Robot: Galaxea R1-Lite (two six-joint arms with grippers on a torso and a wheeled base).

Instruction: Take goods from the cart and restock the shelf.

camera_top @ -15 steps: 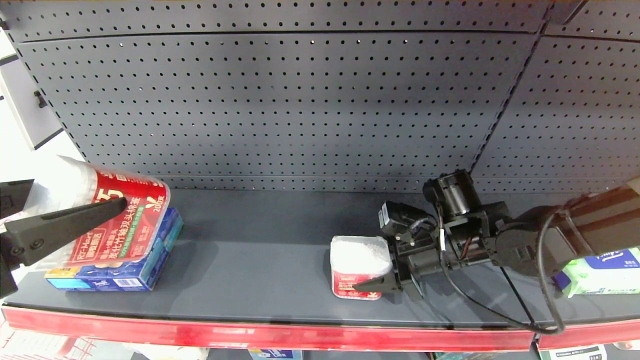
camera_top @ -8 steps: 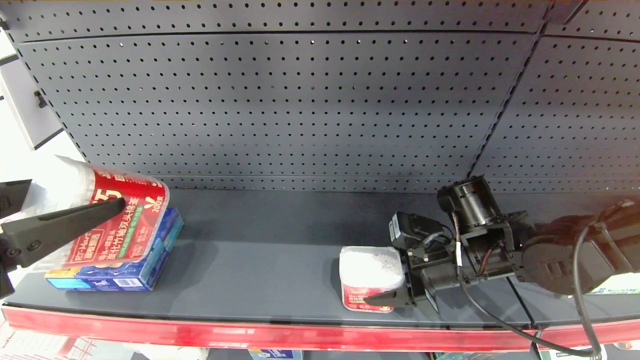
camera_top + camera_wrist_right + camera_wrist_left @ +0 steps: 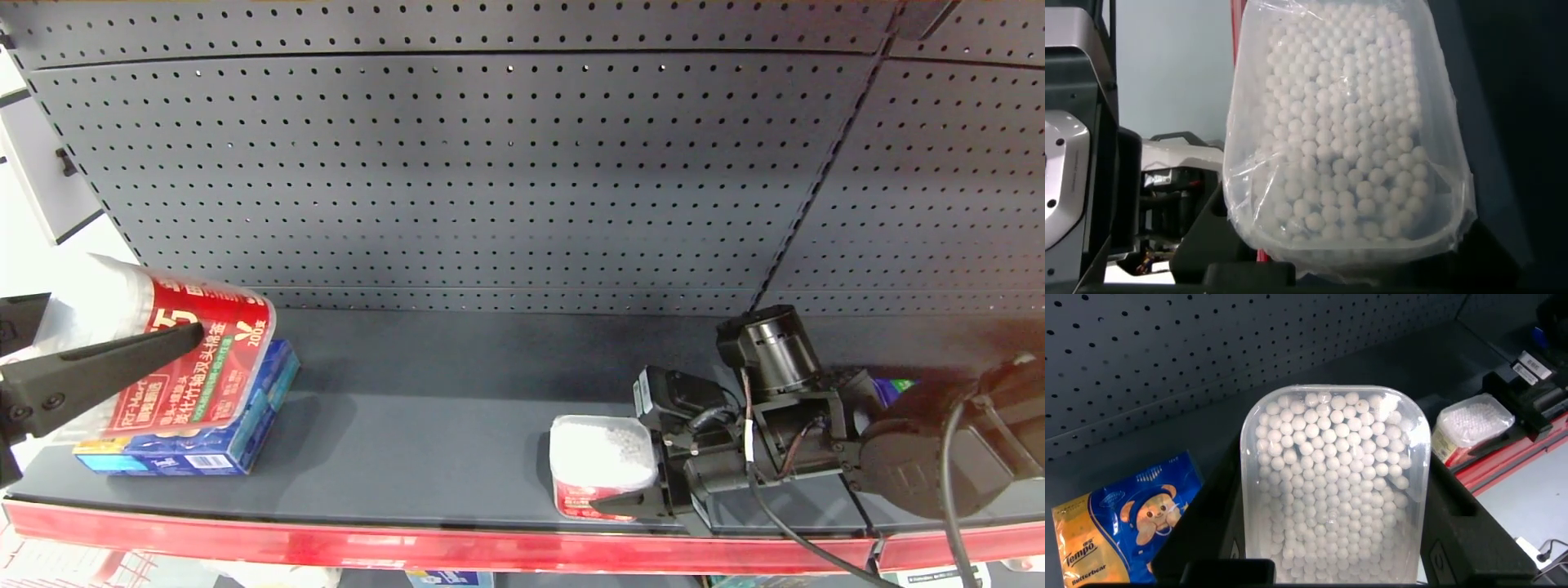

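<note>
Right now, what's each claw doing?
Left claw: shut on a clear red-labelled tub of cotton swabs.
Right claw: shut on a second clear red-labelled swab tub.

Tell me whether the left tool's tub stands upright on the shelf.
No: that tub lies tilted over the blue pack, not upright on the shelf.

- Left tool (image 3: 175, 367): matte black, one long tapering finger (image 3: 106, 363) with two round screws (image 3: 51, 401) near its base.
- Right tool (image 3: 600, 467): black, pointed finger, with boxy black camera (image 3: 673, 392) and cylindrical motor (image 3: 771, 349) behind.
- Right arm (image 3: 971, 457): rounded black joint (image 3: 910, 467), looping black cable (image 3: 788, 532).
</note>
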